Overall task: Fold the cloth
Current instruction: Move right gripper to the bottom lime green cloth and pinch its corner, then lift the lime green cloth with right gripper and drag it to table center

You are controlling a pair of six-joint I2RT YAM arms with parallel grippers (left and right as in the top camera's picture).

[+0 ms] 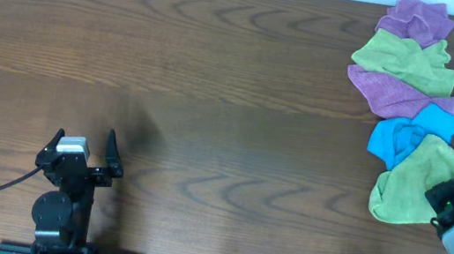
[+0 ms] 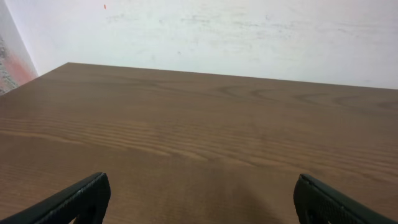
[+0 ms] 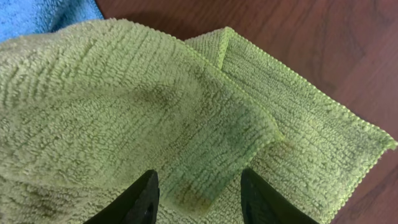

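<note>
The lime-green cloth (image 1: 415, 180) lies crumpled at the right edge of the table, just below a blue cloth. In the right wrist view the cloth (image 3: 124, 93) fills the frame, with a folded flap running down between my fingers. My right gripper (image 1: 447, 198) sits at the cloth's lower right side. Seen from the wrist, this gripper (image 3: 199, 196) has its jaws partly apart, one on each side of the flap, and the flap lies flat and unpinched. My left gripper (image 1: 86, 138) stands wide open over bare wood at the lower left, and nothing lies between the two tips of this gripper (image 2: 199, 199).
A bright blue cloth (image 1: 408, 135) touches the lime-green one's top edge. Above it are a purple cloth (image 1: 392, 95), a duller olive-green cloth (image 1: 405, 61) and another purple one (image 1: 416, 20). The table's right edge is close to my right arm.
</note>
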